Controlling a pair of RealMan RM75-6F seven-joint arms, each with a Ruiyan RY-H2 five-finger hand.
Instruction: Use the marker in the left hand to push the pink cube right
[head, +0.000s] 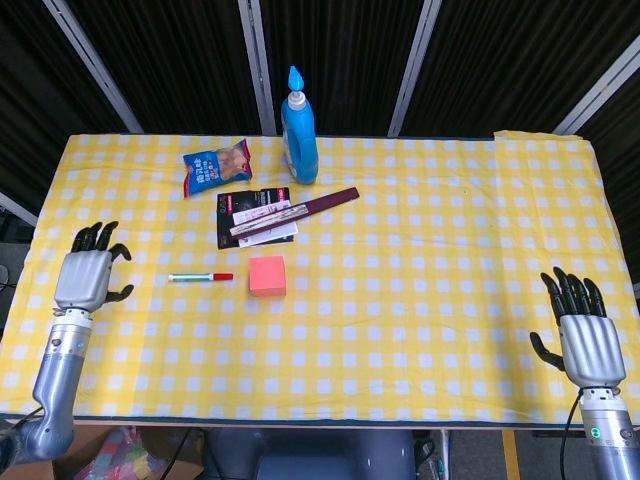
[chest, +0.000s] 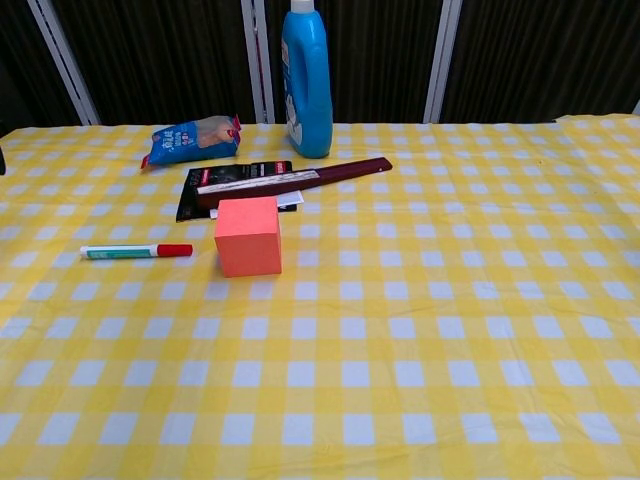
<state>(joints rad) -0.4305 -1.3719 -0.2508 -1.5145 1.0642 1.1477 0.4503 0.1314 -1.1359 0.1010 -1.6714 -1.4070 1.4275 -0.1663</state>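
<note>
Your left robot hand (head: 82, 277) is hovering over the bench's left edge, fingers spread wide, holding nothing. Marker (head: 200, 277) is lying flat toward the bench's left side, red cap pointing at the pink cube (head: 267, 275), w/ a small gap between cap and cube. So the step in hand, as I'm reading it, is the pickup; the push isn't started yet.

Right robot hand (head: 586, 345) is sitting near the front right corner, also spread, empty, well apart from everything. Leave it parked.

Tips for the grab: you're coming in from the left, so aim for the white barrel end, not the cap. That's keeping your fingers away from the cube & leaving the cap end free as the pushing tip. Marker is thin & flat on the cloth, so I'm expecting it to roll or slide if you're pressing down unevenly; close thumb vs fingers across the barrel, not along it.

Watch the clutter: black packet (head: 255, 216) w/ the dark strip (head: 296, 210) is lying just behind the cube, blue bottle (head: 298, 120) & snack bag (head: 216, 166) toward the back edge. Cube's right side is looking open, so once you're holding the marker, keep it low, contacting the cube's left face mid-height, & push straight right to avoid spinning it.
</note>
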